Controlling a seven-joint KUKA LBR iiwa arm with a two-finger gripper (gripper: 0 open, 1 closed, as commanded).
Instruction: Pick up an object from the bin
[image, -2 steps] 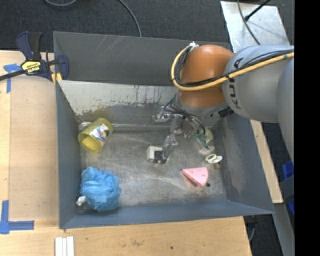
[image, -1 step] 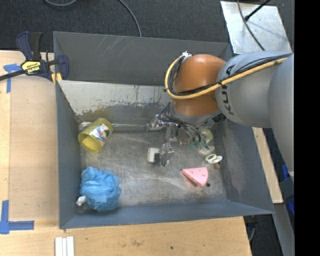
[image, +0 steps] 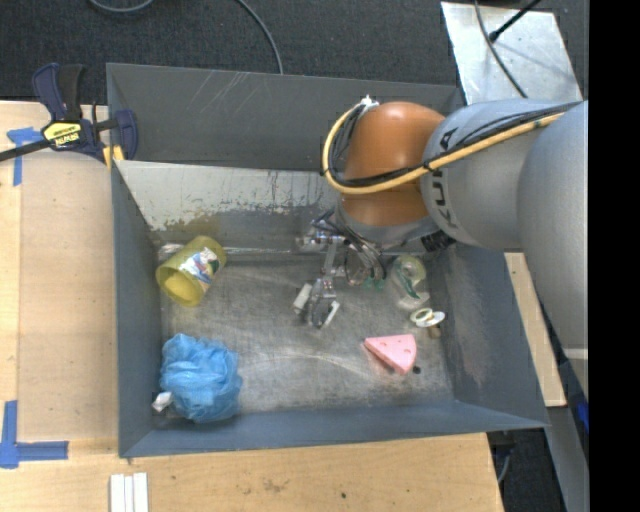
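Looking down into the grey bin (image: 130, 300), the arm (image: 500, 180) has its jaws low over the bare middle floor, honestly can't tell if they're released or clenched. Closest is the pink wedge (image: 391, 352), lower right of them; yellow cup (image: 190, 270) far left, blue crumpled bag (image: 200, 378) front-left.

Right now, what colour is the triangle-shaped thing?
The wedge is pink, clearest in the camera view.
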